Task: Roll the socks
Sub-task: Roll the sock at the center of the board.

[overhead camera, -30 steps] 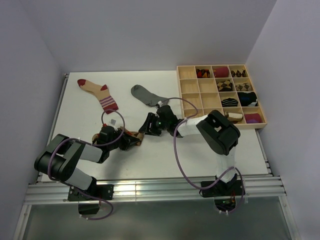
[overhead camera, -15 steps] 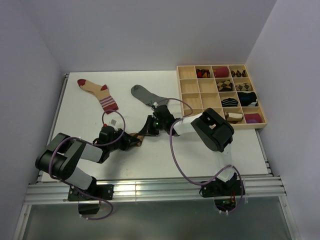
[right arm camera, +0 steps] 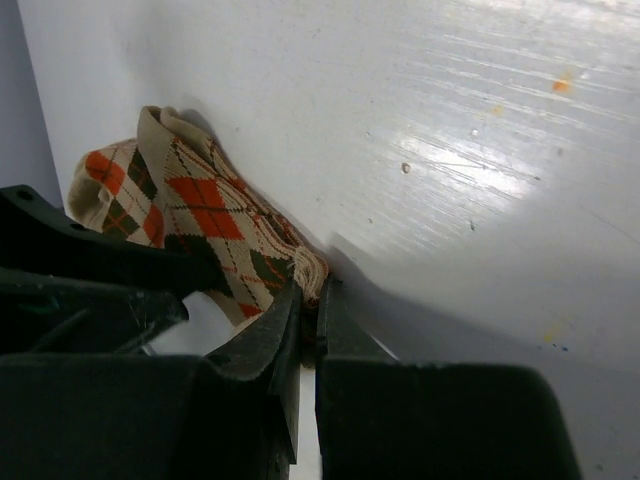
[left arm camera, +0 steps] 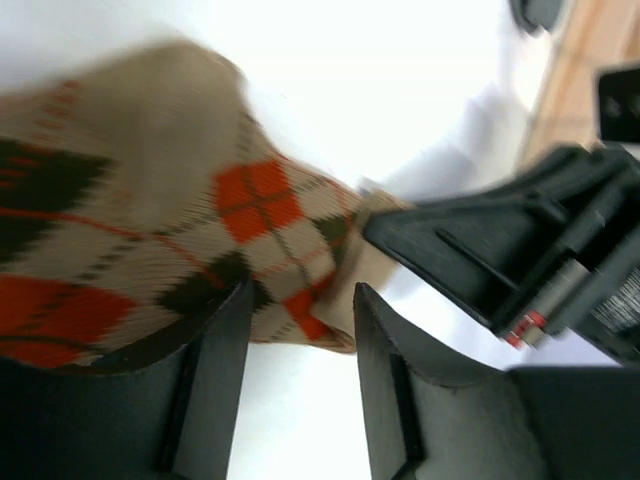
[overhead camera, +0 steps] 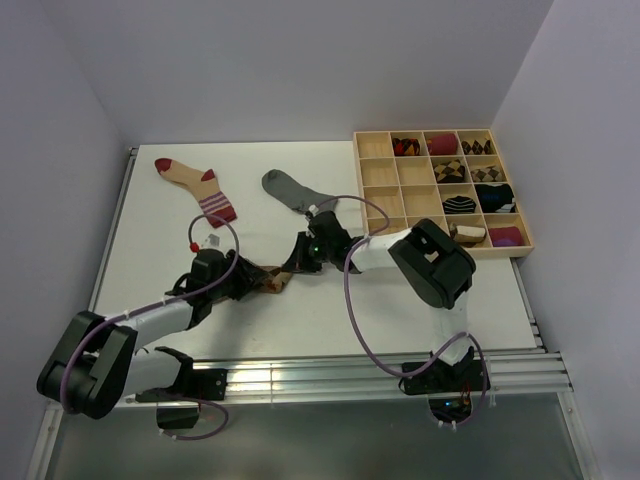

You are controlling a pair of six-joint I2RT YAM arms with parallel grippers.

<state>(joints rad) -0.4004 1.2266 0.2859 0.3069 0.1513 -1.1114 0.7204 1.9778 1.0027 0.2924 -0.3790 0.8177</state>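
Observation:
The brown argyle sock (overhead camera: 271, 279) lies bunched on the white table between my two grippers. My left gripper (overhead camera: 249, 283) is open at the sock's left end; in the left wrist view the sock (left arm camera: 170, 235) lies just past the left gripper (left arm camera: 300, 325), with bare table between the fingers. My right gripper (overhead camera: 297, 264) is shut on the sock's right edge; in the right wrist view the right gripper (right arm camera: 310, 290) pinches the frayed edge of the argyle sock (right arm camera: 195, 205). The grey sock (overhead camera: 289, 189) and the beige sock with dark-red toe and heel (overhead camera: 197, 185) lie flat farther back.
A wooden compartment tray (overhead camera: 440, 133) stands at the back right, with rolled sock bundles in several cells. White walls close in the table on the left, back and right. Purple cables loop from both arms.
My left gripper has opened and let go of the argyle sock, and its arm has stretched out lower. My right gripper has closed on the sock's right edge.

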